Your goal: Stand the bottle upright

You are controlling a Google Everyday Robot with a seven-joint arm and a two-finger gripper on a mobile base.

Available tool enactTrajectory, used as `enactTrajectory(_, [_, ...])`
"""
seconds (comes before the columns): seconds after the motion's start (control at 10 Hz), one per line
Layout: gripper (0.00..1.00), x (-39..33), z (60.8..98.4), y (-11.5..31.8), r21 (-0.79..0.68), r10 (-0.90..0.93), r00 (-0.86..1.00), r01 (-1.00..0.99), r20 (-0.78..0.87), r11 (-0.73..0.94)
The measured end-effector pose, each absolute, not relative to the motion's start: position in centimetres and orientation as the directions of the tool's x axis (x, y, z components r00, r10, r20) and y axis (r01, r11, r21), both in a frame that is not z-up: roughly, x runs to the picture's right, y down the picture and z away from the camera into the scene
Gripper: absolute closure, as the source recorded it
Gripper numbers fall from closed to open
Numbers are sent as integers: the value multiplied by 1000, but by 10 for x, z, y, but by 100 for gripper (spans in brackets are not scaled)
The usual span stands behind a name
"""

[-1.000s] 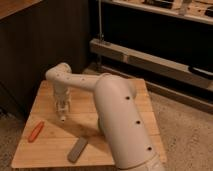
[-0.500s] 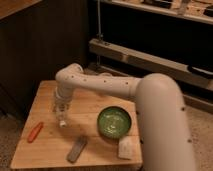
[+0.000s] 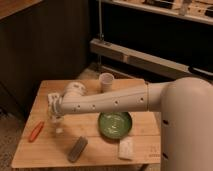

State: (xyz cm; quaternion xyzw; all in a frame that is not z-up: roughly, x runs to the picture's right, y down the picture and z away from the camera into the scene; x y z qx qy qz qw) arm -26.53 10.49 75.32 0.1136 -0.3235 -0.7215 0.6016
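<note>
On a slatted wooden table (image 3: pixel 102 146) before dark panelling and a metal shelf rack (image 3: pixel 150 57), the gripper (image 3: pixel 56 117) – finger spread unclear – is at the bottle (image 3: pixel 58 126).

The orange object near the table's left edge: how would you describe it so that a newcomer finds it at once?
Start at the wooden table and go to its left edge, left of the green bowl. The gripper hangs just right of it. The orange object lies flat and slanted there: thin, and the only bright orange item, unlike the dark grey bar further right.
</note>
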Motion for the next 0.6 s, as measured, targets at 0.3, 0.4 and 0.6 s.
enactTrajectory(0.3, [88, -260, 769, 108, 630, -931, -172, 773, 323, 76])
enactTrajectory(0.4, [88, -258, 780, 117, 627, -914, -79, 751, 397, 208])
enactTrajectory(0.6, [88, -254, 806, 136, 564, -821, 105, 677, 562, 473])
